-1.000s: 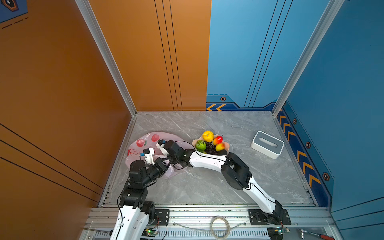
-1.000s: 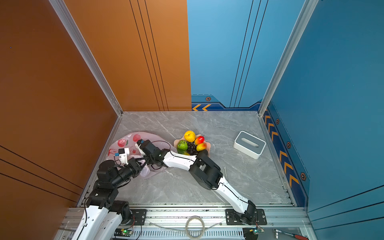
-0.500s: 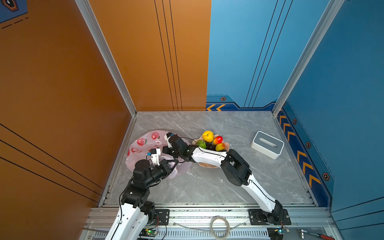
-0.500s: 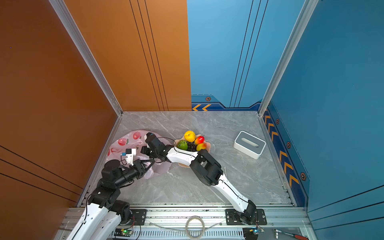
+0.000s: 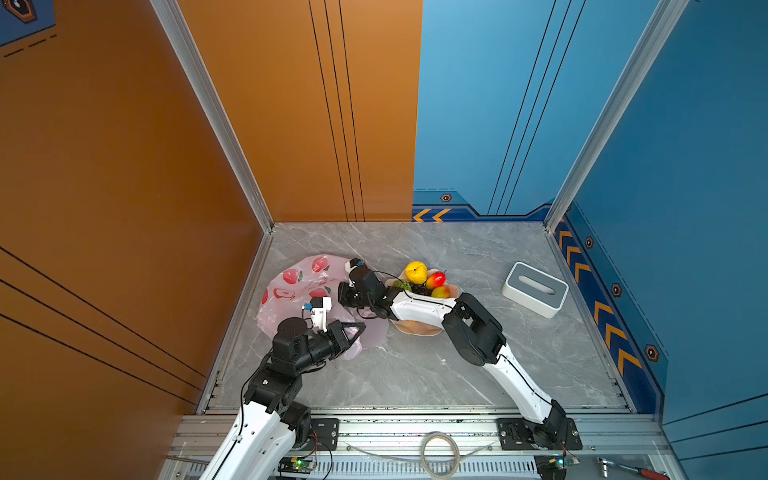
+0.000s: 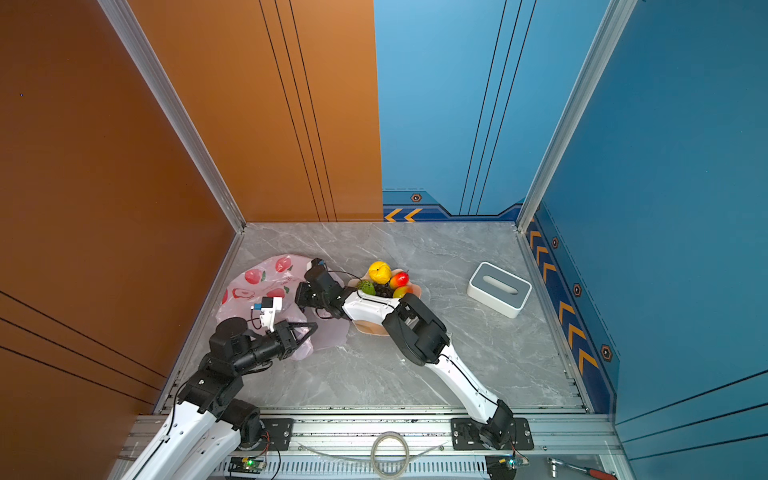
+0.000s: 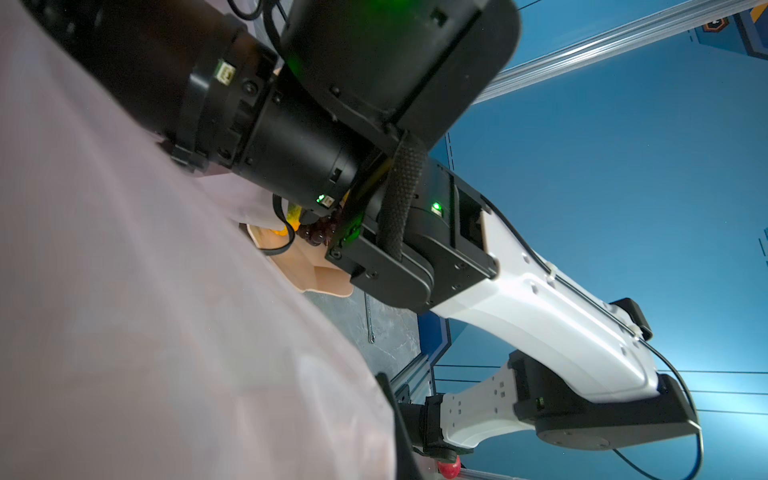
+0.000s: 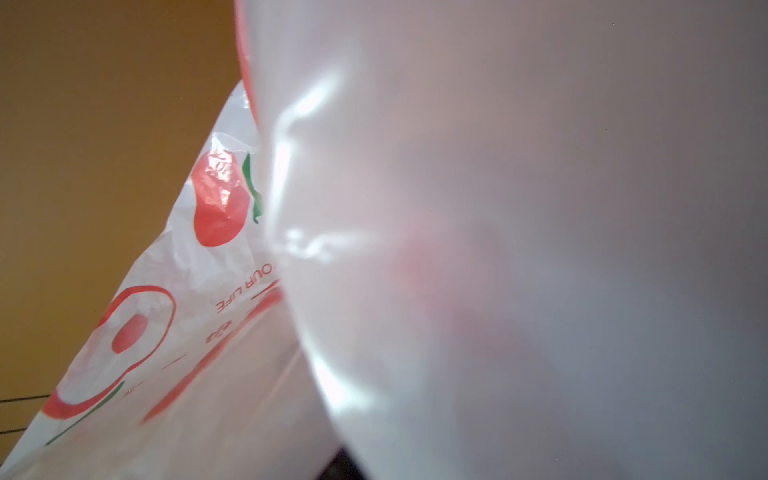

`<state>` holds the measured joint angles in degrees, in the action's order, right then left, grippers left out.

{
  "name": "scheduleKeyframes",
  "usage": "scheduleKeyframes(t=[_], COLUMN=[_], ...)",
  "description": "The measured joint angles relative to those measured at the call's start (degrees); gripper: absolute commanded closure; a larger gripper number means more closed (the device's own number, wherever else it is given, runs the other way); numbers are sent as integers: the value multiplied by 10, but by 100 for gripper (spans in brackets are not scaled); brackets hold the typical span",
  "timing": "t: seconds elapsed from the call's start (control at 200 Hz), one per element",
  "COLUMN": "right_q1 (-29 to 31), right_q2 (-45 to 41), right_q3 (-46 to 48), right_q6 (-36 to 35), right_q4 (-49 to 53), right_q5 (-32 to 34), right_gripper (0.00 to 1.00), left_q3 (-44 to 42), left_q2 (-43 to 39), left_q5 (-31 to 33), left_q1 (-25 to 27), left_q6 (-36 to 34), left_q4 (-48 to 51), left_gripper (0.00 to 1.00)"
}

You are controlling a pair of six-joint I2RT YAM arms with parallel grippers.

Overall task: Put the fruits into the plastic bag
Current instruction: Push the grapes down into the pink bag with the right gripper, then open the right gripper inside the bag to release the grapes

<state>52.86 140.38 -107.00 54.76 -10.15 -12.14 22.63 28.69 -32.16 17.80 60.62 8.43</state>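
On the grey table [image 5: 415, 374] the pink bag [image 5: 291, 286] spreads out to the left of both grippers. The left gripper [image 5: 360, 327] has its jaws together, pinched on the bag's near edge. The right gripper [image 5: 345, 297] is at the bag just beyond the left jaws, but the film and its own wrist hide its jaws, so I cannot tell how they stand. The bowl [image 5: 415, 330] is just right of the right gripper, partly under its arm, and the fruits [image 5: 435, 279] lie heaped in it, the lemon [image 5: 416, 272] on top.
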Motion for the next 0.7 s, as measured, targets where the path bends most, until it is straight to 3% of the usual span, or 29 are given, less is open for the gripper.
scheduleKeyframes(t=[0.06, 0.23, 0.436, 0.701], right_q1=[-2, -1, 12, 26], right_q2=[0, 0, 0, 0], right_q3=[2, 2, -16, -81], right_q6=[0, -8, -26, -39], right_q4=[0, 1, 18, 20], right_q5=[5, 7, -5, -84], right_gripper=[68, 47, 37, 25], left_q3=[0, 0, 0, 0], left_q2=[-5, -15, -20, -29], left_q5=[2, 12, 17, 9], left_q1=[0, -2, -21, -65], left_q6=[-2, -3, -2, 9], left_q4=[4, 9, 12, 12], left_gripper=[100, 100, 100, 100])
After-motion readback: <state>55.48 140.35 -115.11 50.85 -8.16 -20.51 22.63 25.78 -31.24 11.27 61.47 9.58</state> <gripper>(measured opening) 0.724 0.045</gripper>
